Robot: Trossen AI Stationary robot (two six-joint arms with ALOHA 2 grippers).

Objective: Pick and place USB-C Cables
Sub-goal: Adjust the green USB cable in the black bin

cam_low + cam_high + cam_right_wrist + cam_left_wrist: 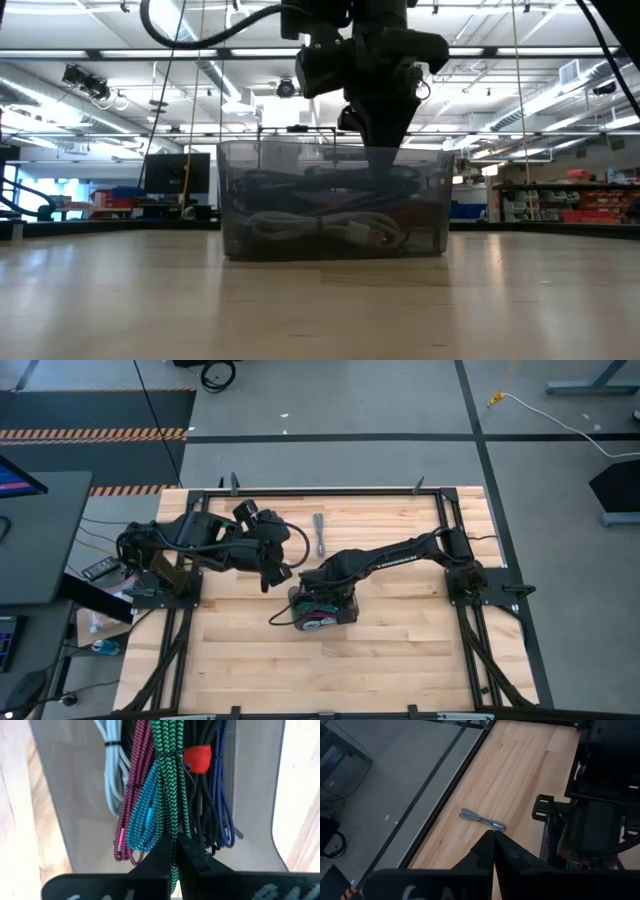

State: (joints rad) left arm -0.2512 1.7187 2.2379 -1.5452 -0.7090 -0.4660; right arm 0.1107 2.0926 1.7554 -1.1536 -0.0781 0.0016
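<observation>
Cables fill the grey tray (345, 608) near the middle of the bench (400, 660): in the right wrist view a green braided cable (169, 780) lies on top of the pile, flanked by a teal cable (144, 815), a magenta cable (131, 795), a pale grey cable (112, 765), a purple-blue cable (224, 805) and a black cable with a red tie (197, 758). The right tool (175, 851) sits directly above this pile, its two fingers pressed together, with the green braided cable running down between their tips; whether it is actually pinched cannot be told. From bench level the right arm reaches down into the tray from above, and pale and dark coils show through the translucent wall. One more grey cable (320, 535) lies alone on the bare wood toward the far edge of the bench, well apart from the tray. The left tool (494, 846) hangs clenched and empty to the left of the tray, with that lone grey cable ahead of its fingertips.
</observation>
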